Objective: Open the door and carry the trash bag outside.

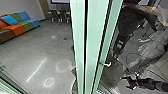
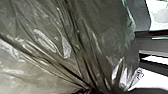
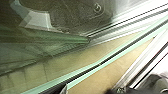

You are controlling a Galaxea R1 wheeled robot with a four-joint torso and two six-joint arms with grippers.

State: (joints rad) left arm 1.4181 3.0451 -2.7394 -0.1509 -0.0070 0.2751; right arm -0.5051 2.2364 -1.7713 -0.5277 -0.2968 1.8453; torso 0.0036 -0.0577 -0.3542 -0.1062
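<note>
Trash bag: a shiny, grey-brown, see-through plastic trash bag (image 2: 50, 50) is large and close at the left wrist, its folds drawn together into a narrow neck.
Left gripper: the left gripper (image 2: 107, 91) appears to pinch that neck, judging by how the creases run into it.
Reason for the hold: a gathered neck probably keeps the bag closed and lets its weight hang from one firm point, leaving the other arm for the door.
Right gripper: the black right gripper (image 1: 125, 83) is spread, with nothing between its tips, at the lower right of the head view.
Door: a glass door with a pale green edge (image 1: 96, 37) rises ahead of the robot; I cannot tell whether it is latched or ajar.
Handle: a bright silver lever handle (image 1: 107, 64) juts from the door side, near the right gripper but apart from it.
Reason for the placing: the empty gripper seems kept low and near the handle so it can work the door while the left arm bears the load.
Surroundings: a low block sofa in brown, orange, green and blue (image 1: 13, 29) stands on a smooth grey floor (image 1: 32, 50).
Risk: the thin plastic could snag or tear on the door edge.
Brands, labels, writing: none that can be read.
</note>
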